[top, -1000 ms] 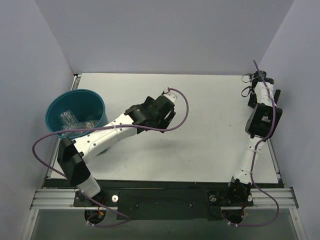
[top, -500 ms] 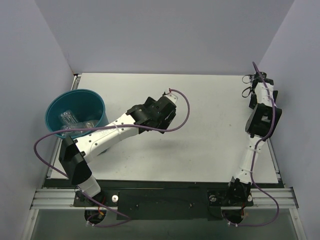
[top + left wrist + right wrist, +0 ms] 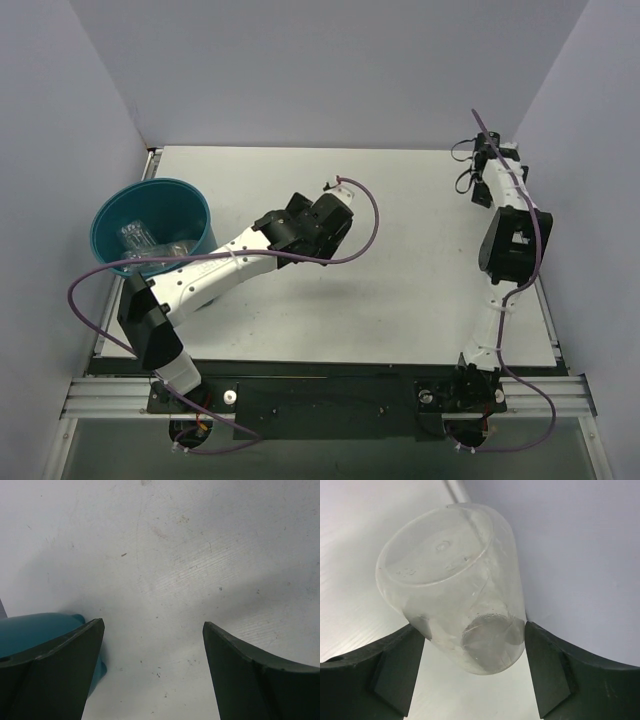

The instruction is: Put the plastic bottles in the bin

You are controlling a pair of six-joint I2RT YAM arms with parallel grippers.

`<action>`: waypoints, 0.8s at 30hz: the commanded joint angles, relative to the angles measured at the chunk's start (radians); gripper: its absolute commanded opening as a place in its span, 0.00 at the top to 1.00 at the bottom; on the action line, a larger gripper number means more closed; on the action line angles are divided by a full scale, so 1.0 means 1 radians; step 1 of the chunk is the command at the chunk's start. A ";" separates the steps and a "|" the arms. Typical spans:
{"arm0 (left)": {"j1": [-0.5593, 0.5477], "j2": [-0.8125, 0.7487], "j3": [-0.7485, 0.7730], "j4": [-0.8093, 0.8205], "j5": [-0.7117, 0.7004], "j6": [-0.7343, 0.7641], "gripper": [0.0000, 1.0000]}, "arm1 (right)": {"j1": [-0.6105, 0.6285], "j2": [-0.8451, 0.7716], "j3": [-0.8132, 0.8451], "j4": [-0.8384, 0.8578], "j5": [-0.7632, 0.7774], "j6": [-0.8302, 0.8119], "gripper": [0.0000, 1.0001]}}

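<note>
Plastic bottles [image 3: 140, 238] already lie inside the bin [image 3: 108, 212]. Just right of the bin, the left gripper [image 3: 152, 625] hangs spread wide over the table [image 3: 200, 555]. Far across from the bin, the outstretched right gripper [image 3: 472, 630] pinches a clear bottle [image 3: 452, 575] across its body; light, thin-walled and slick, it probably dents under hard squeezing.

surface: white table [image 3: 420, 280] | on it: teal bin [image 3: 150, 200], middle of left edge
</note>
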 commanded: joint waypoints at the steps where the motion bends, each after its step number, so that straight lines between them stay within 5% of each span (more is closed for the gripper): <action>1: -0.003 -0.075 0.032 0.010 -0.070 0.016 0.09 | 0.082 -0.186 -0.099 0.055 0.013 0.093 1.00; 6: 0.034 -0.120 0.009 0.021 -0.087 0.027 0.09 | 0.176 -0.361 -0.315 0.091 -0.138 0.173 1.00; 14: 0.208 -0.123 -0.027 0.003 -0.009 -0.095 0.09 | 0.250 -0.595 -0.737 0.331 -0.700 0.516 1.00; 24: 0.228 -0.079 -0.110 0.043 0.102 -0.157 0.08 | 0.478 -0.711 -1.107 0.750 -0.821 0.837 1.00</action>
